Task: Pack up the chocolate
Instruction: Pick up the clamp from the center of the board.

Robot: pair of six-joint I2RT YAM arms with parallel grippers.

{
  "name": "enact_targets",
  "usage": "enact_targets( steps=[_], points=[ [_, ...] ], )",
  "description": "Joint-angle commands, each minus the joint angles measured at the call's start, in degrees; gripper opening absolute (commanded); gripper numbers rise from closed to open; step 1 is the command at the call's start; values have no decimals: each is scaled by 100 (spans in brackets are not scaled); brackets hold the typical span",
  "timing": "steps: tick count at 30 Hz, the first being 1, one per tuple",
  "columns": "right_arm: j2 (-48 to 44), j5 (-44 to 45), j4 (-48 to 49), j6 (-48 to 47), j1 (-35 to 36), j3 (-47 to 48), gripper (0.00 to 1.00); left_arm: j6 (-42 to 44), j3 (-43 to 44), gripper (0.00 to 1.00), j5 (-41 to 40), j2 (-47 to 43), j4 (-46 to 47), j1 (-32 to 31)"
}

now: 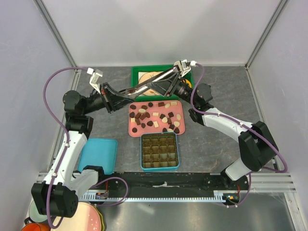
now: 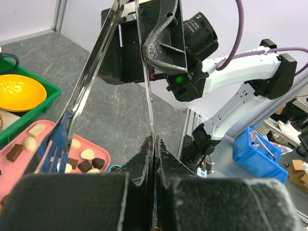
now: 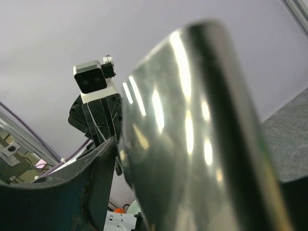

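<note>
The chocolate [image 1: 155, 115], many small dark, light brown and cream pieces, lies on a pink tray [image 1: 131, 131]; some of it shows in the left wrist view [image 2: 86, 161]. Metal tongs [image 1: 144, 85] with blue tips [image 2: 55, 151] hang above the tray's far edge, between both arms. My left gripper [image 1: 126, 92] is shut on the end of one tong arm [image 2: 155, 144]. My right gripper [image 1: 162, 82] is closing on the tongs' other end, and their shiny metal [image 3: 192, 134] fills its wrist view.
A teal tin [image 1: 160, 151] with a grid of small compartments stands just in front of the tray. Its teal lid [image 1: 98, 155] lies to the left. A green bin [image 1: 136, 72] at the back holds a yellow bowl [image 2: 19, 91]. Plates [image 1: 86, 219] sit at the near left.
</note>
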Motion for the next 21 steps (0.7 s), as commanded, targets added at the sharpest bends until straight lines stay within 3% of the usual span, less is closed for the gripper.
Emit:
enact_targets(
  steps=[1,8,17,21],
  points=[
    [-35,-37,605,25,26,144,64,-8,-54,2,106,-154,223,-43],
    [-88,16,755,-238,113,144,58,44,-195,2,228,-206,74,-43],
    [-747,341,-756,-1758,465,223,46,-219,-177,2,290,-171,275,-43],
    [-852,262,-1020,-1952,509,223,35,-324,-178,2,308,-127,390,-43]
  ],
)
